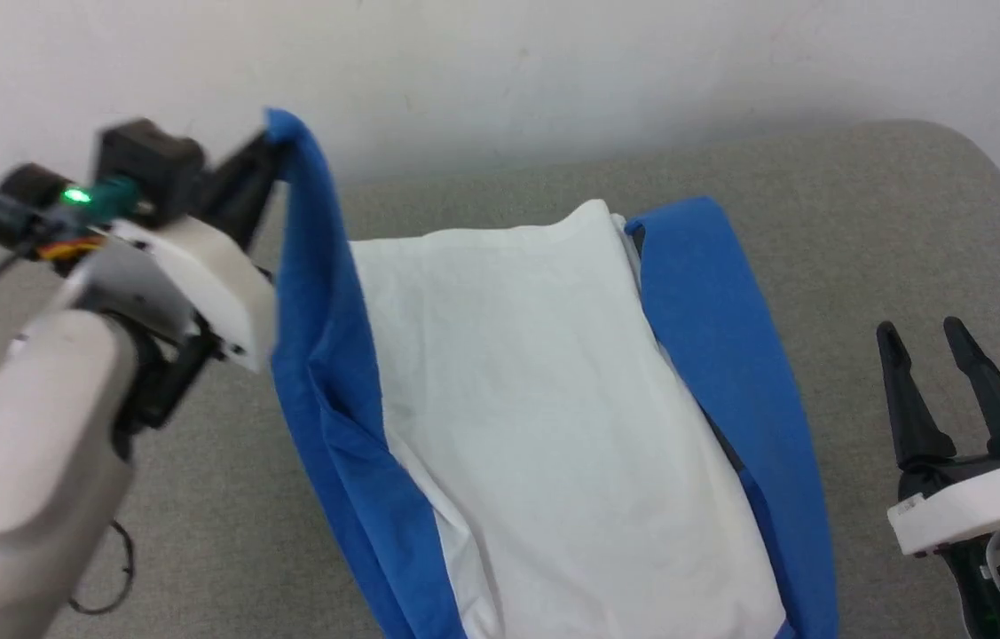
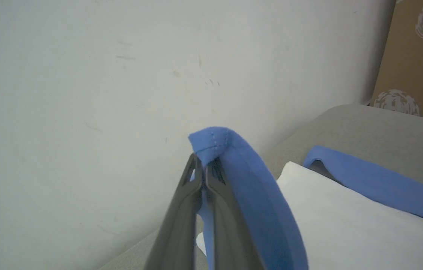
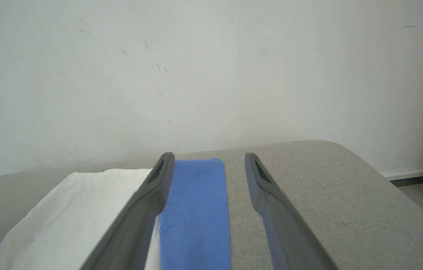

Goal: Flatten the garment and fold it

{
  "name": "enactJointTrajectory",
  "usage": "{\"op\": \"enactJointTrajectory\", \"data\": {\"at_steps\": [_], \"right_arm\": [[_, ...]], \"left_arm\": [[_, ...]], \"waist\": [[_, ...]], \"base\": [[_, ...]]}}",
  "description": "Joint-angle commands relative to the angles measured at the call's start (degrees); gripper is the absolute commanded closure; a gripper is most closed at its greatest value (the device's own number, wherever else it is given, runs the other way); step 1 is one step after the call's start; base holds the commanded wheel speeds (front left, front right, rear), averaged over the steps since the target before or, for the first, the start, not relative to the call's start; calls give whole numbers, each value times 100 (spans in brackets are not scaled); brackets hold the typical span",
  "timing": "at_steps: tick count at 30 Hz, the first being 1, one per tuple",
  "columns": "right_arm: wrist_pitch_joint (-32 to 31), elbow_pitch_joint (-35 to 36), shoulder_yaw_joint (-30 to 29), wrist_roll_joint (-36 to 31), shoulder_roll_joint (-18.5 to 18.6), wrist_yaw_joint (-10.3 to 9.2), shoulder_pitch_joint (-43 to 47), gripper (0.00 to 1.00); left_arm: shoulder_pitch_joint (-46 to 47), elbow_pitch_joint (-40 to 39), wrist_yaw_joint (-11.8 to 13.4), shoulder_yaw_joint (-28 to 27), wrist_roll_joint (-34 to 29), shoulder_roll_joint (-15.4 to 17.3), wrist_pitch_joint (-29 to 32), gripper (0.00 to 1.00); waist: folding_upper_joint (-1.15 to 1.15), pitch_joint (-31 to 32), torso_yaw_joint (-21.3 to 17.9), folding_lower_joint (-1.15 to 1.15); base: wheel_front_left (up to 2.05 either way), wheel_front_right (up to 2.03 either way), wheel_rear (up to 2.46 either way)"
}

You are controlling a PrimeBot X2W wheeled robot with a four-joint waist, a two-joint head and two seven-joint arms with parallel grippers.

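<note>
Grey fabric-covered surface (image 1: 863,222), rounded corner; white-and-blue garment (image 1: 535,373) lies on it.

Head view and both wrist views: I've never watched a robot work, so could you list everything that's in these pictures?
garment: one, white with royal-blue sleeves, lying on the surface, the sleeve on the robot's left held up off it.
surface: one, grey fabric-covered with rounded corners, under the garment.
wall: one, off-white, behind the surface.
cardboard box: one, brown with pale prints, beyond the surface by the wall.
left gripper: one, dark fingers, shut on the raised sleeve's end.
right gripper: one, dark fingers, open, holding nothing, to the garment's right.
</note>
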State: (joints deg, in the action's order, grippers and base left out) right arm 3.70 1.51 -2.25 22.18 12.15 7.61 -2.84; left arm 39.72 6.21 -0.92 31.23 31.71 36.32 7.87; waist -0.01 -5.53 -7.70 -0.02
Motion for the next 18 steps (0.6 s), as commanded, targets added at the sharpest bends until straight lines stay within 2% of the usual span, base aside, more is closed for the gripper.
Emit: {"op": "enactJointTrajectory", "data": {"at_steps": [1,9,18], "right_arm": [[-6,44,-12,-28,-40,-12,76,0],[-28,123,10,-25,-85,-12,87,0],[38,137,8,23,-194,-12,6,0]], "left_arm": [[-108,-97,20,111,-63,-104,68,100],[-101,-209,39,912,-250,-1049,291,100],[226,883,99,1572,-392,-2511,80,100]], "waist": [[1,121,-8,2],[1,13,-341,2],[1,-428,-771,2]], "base": [[0,0,0],[0,0,0],[0,0,0]]}}
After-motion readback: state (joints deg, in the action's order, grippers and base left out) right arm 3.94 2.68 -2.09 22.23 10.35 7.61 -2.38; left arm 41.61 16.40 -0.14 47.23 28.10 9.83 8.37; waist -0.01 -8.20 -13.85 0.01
